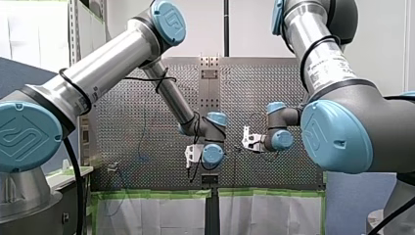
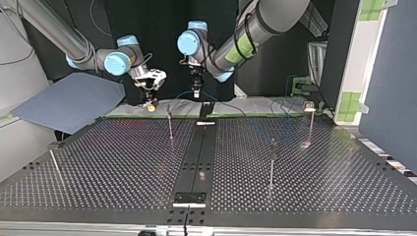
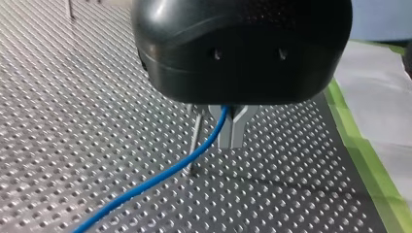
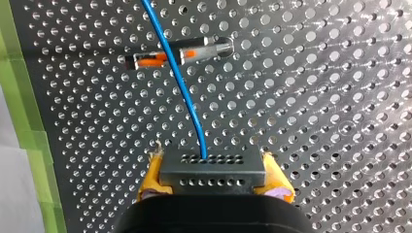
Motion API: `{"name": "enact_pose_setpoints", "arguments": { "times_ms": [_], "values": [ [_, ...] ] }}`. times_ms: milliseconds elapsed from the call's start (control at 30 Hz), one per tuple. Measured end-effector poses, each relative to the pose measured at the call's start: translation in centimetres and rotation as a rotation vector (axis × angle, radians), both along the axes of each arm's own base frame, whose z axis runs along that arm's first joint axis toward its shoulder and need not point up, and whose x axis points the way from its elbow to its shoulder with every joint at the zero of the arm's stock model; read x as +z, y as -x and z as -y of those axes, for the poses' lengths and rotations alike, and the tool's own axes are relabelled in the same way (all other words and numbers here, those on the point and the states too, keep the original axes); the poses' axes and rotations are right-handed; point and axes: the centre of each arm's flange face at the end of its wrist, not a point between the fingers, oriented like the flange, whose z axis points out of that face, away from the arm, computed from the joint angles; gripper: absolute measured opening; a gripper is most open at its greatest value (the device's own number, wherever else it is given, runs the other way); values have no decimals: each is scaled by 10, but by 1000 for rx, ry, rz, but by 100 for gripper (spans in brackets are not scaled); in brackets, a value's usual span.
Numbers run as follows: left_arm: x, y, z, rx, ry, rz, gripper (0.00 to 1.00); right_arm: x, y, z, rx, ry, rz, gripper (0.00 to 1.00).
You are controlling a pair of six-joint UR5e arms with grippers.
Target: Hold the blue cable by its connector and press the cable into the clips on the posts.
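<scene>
Blue cable (image 4: 182, 82) ran from connector (image 4: 211, 171), clenched in my right pincer (image 4: 212, 164), past the clip (image 4: 150, 60) on a post (image 4: 214, 48) to my left pincer (image 3: 229, 128), closed round it; seemingly best held taut, then pressed straight in.

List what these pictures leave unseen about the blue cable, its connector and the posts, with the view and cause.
The blue cable, left wrist view: the stretch behind my left gripper is hidden by its black body.
Same cable, right wrist view: its far end runs off the edge.
The post, right wrist view: the cable crosses it, hiding where they meet.
The connector, right wrist view: its rear is covered by my right gripper.
</scene>
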Motion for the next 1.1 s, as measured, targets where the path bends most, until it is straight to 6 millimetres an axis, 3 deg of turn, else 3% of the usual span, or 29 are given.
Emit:
{"name": "enact_pose_setpoints", "arguments": {
  "times_ms": [333, 733, 1100],
  "values": [
    [11, -20, 20, 11, 42, 19, 2, -4, 16, 11, 40, 11, 44, 0],
    [-18, -31, 48, -55, 99, -17, 2, -19, 44, 21, 18, -2, 55, 0],
    [-6, -57, 71, -78, 176, 23, 2, -21, 60, 33, 31, 9, 84, 0]
  ]
}}
